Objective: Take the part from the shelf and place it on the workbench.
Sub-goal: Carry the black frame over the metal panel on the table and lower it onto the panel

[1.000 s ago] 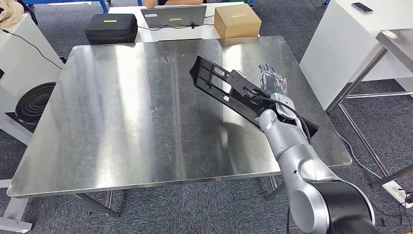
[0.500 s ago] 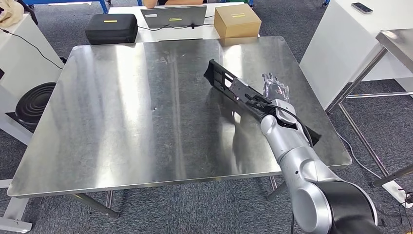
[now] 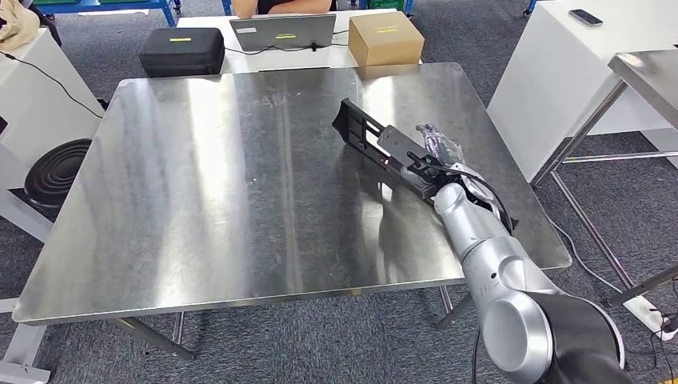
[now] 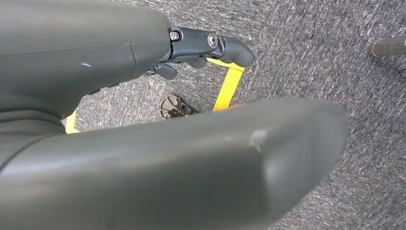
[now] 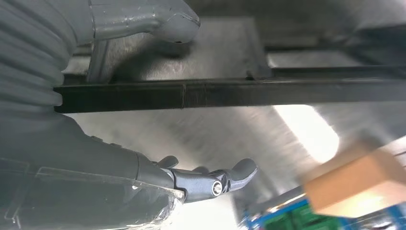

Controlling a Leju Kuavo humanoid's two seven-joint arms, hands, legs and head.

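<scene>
Head view: a steel workbench (image 3: 200, 200) with a reflective top takes up most of the scene. Behind its far edge, a white table (image 3: 272, 58) carries a black case (image 3: 182, 50), a grey laptop (image 3: 283, 32) and a cardboard box (image 3: 385, 38). A white cabinet (image 3: 576, 72) stands to the right, with a phone (image 3: 585, 17) on its top. A round black object (image 3: 54, 172) sits low at the left, beside the workbench.

The right arm (image 3: 488, 264) reaches from the lower right over the bench's right half. The part (image 3: 376, 146), a long black slotted plastic piece, runs diagonally from the bench's middle toward the right edge, its far end low over or on the steel; contact there cannot be judged. The right hand (image 3: 436, 156) sits at the part's near half. In the right wrist view, the thumb (image 5: 148, 19) lies on one side of the part's dark edge (image 5: 215, 93) and the dark fingers (image 5: 215, 179) extend, only slightly curled, on the other side, apart from it; whether a grip exists cannot be told.

Left wrist view: the left hand (image 4: 201, 45) hangs over grey carpet (image 4: 311, 52) crossed by yellow tape (image 4: 229, 86), its dark fingers extended with nothing in them.
</scene>
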